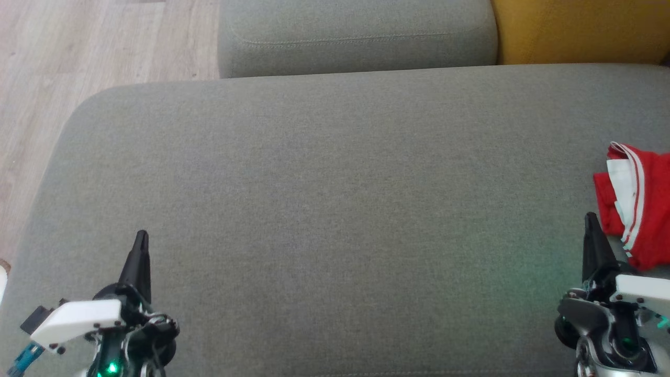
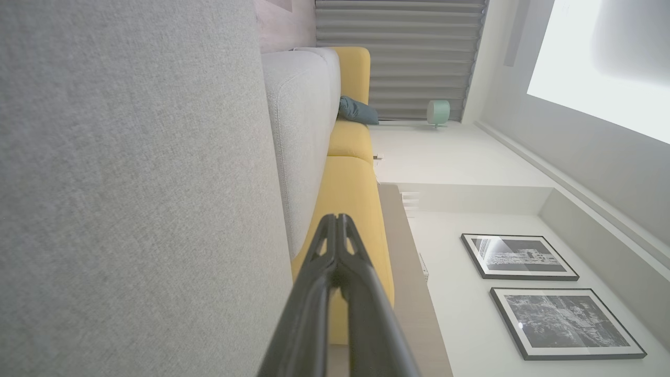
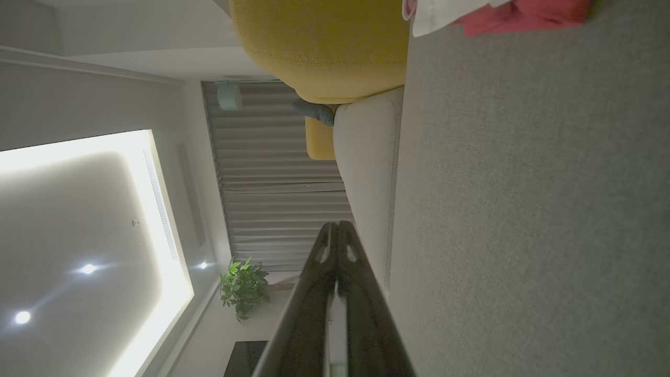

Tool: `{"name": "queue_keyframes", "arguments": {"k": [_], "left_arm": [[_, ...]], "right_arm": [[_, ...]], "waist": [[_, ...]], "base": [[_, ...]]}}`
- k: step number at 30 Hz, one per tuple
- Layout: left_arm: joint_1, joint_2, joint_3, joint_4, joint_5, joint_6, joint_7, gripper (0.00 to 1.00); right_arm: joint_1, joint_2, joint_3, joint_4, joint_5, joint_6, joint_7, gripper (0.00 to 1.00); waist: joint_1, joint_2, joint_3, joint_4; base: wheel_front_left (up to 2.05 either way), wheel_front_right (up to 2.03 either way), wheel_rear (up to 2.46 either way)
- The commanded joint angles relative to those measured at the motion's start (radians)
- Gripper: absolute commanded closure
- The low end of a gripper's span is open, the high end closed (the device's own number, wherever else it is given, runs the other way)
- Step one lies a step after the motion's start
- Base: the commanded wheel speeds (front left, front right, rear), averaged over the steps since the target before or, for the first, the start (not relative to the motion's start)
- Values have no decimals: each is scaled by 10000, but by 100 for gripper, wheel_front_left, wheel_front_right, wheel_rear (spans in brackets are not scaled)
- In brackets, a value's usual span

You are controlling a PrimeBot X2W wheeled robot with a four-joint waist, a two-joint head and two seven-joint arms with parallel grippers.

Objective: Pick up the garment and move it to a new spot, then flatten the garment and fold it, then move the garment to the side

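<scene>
A folded red garment (image 1: 646, 209) with white stripes and a white inner layer lies on the grey seat cushion (image 1: 335, 209), at the cushion's far right side, where the head view's edge cuts it off. In the right wrist view a corner of the same garment (image 3: 518, 15) shows on the cushion's fabric (image 3: 523, 209), well ahead of the fingertips.

The right gripper (image 1: 592, 217) is over the cushion's near right corner. Its jaws are pressed together and hold nothing, and its tip is just beside the garment's near left edge. It does not touch the cloth. Seen from its own wrist, the right gripper (image 3: 338, 225) has its two dark fingers meeting at the tips.

The left gripper (image 1: 141, 235) is over the cushion's near left corner, well apart from the garment. Its jaws are also closed and empty. The left wrist view shows the left gripper (image 2: 337, 217) with its fingers touching along their length, beside the cushion's grey weave (image 2: 131, 183).

Behind the seat cushion a grey back cushion (image 1: 356, 36) stands against its far edge, with a yellow cushion (image 1: 576, 29) to the right of that. Pale wooden floor (image 1: 78, 57) runs past the seat cushion's left side. Beyond the cushion, the left wrist view takes in a teal pillow (image 2: 357, 111), pleated curtains (image 2: 398, 52) and two framed black-and-white pictures (image 2: 519, 256) on a white wall. The right wrist view shows a potted plant (image 3: 243, 285).
</scene>
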Motion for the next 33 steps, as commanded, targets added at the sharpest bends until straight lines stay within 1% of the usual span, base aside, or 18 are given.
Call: {"name": "queue_keyframes", "arguments": {"k": [1, 33], "left_arm": [[-566, 179, 354, -382, -42, -71, 75, 100], [-565, 179, 354, -384, -42, -71, 75, 100]], "right_arm": [[-255, -41, 204, -414, 69, 67, 58, 100], [-254, -41, 205, -414, 70, 67, 57, 100]], "waist": [[0, 0, 1, 0], [0, 0, 1, 0]], "base": [[0, 0, 0], [0, 0, 0]]}}
